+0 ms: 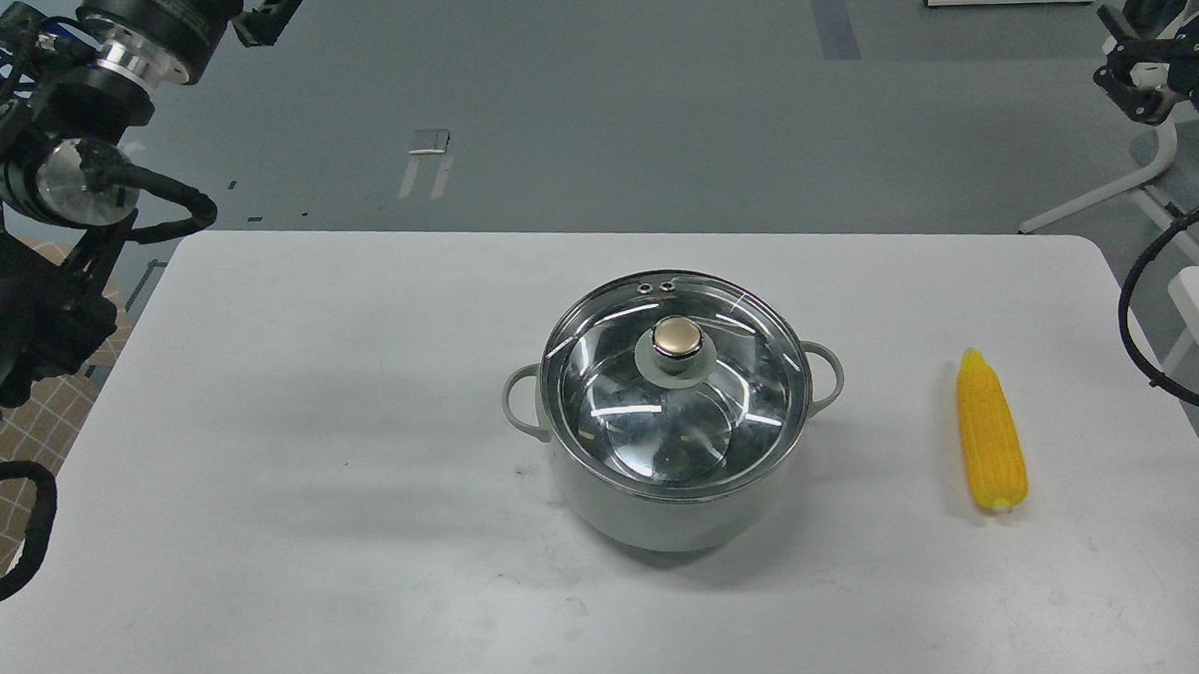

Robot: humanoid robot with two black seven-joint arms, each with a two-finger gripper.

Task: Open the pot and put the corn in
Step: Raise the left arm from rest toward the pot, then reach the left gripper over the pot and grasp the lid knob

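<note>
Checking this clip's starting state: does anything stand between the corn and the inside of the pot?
Yes. The glass lid sits closed on the pot, covering its opening, so the corn lying on the table to the pot's right cannot go in until the lid comes off. The tabletop between corn and pot shows no other object.

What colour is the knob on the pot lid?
Brass-gold, the knob on a pale grey base; the head view shows it.
</note>
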